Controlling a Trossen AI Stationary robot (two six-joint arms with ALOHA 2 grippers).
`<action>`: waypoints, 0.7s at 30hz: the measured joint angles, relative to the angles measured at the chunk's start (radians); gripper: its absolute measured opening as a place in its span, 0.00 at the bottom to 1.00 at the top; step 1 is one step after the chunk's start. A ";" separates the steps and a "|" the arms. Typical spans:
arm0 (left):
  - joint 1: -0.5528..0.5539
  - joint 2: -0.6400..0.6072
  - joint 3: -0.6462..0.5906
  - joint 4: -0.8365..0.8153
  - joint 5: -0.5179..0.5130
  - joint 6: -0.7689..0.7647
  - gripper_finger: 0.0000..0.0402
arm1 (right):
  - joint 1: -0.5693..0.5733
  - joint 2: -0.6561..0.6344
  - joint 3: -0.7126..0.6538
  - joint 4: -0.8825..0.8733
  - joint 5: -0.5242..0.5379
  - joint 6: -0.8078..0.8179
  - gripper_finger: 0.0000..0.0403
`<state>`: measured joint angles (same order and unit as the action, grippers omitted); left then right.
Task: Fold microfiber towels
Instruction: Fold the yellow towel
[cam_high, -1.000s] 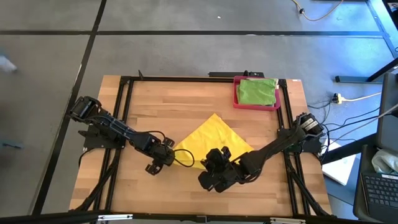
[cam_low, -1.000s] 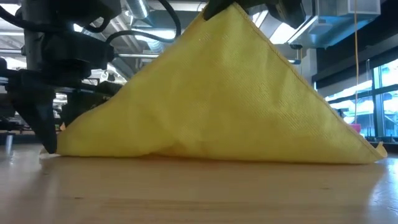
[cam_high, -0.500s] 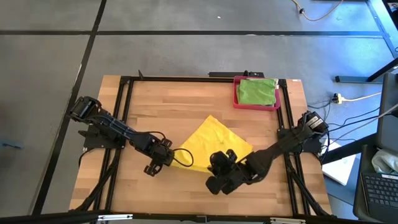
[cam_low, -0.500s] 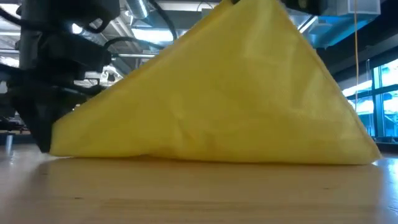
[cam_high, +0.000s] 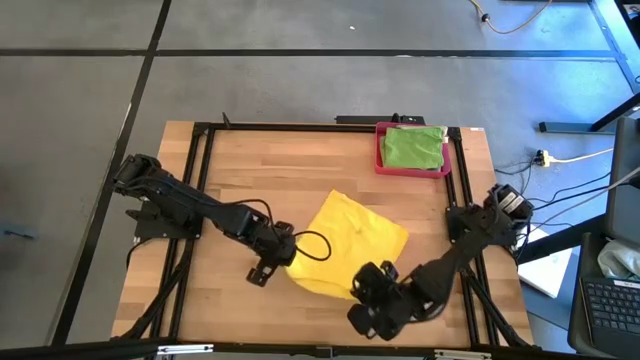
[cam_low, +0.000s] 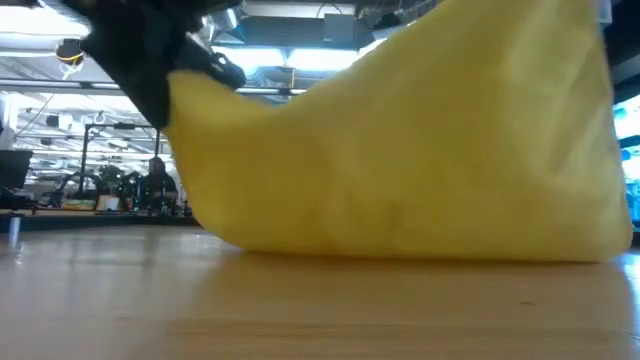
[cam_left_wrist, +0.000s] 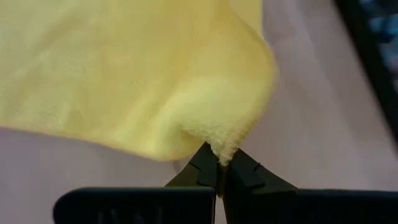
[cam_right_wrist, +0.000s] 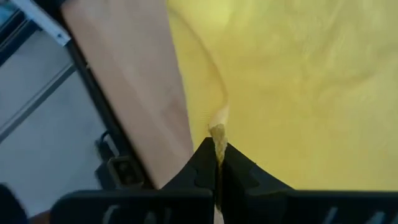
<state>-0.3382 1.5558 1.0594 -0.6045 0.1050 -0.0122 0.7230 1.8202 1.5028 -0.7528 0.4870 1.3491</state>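
A yellow towel sits near the middle of the wooden counter. Two robot arms hold it up by two corners, so part of it hangs in the air and part rests on the wood.

The left tool is squeezed tight on one soft corner of the yellow towel. You can see the fluffy corner pinched right between its two dark tips. The right tool is squeezed tight too, on a thin bit of the towel's edge near the front of the counter.

At the back right of the counter sits a pink-red tray with a green towel lying in it. That one is well away from the arms.

What could go wrong? Both tools hold only a tiny bit of cloth. If one arm pulls too hard or too fast, I think the corner could slip out and the towel would flop down in a messy heap. If the two arms pull apart, the cloth could stretch tight and slide free. If they do not move together, the fold may end up crooked, with the edges not lined up.
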 joint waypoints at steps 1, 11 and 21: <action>0.000 0.000 0.010 -0.016 0.022 -0.010 0.00 | 0.015 0.000 0.000 0.002 0.000 0.018 0.01; 0.002 0.000 0.021 -0.014 0.090 -0.031 0.00 | 0.120 0.001 0.000 -0.114 0.007 0.116 0.01; 0.137 0.047 0.022 0.160 0.021 -0.065 0.00 | 0.109 0.001 -0.020 -0.483 -0.018 0.115 0.02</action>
<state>-0.2012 1.6024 1.0810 -0.4445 0.1259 -0.0775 0.8322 1.8214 1.4831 -1.2362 0.4694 1.4643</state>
